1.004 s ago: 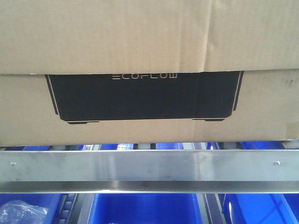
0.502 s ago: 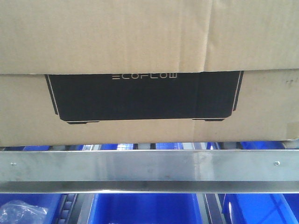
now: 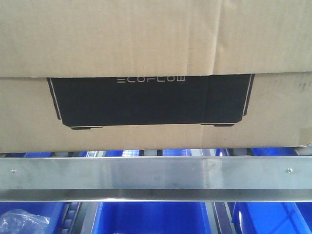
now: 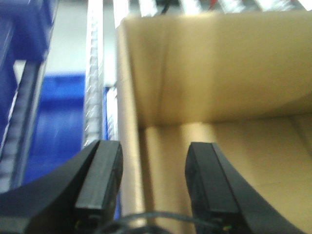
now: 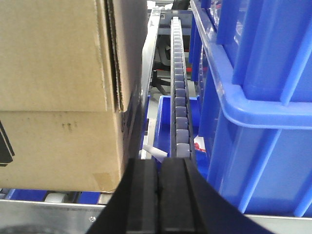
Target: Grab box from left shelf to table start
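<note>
Here the left tool (image 4: 154, 151) straddles the box (image 4: 219, 73) wall.

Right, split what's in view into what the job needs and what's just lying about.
Job: box, shelf, left gripper (open), right gripper (shut).
Lying about: blue bins, plastic bag in one bin.

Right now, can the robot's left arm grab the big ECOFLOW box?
Probably yes. The left gripper is open, and a side edge of the ECOFLOW cardboard box sits between its fingers with nothing in the way. The roller track runs close beside the outer finger, so it might be tight.
</note>
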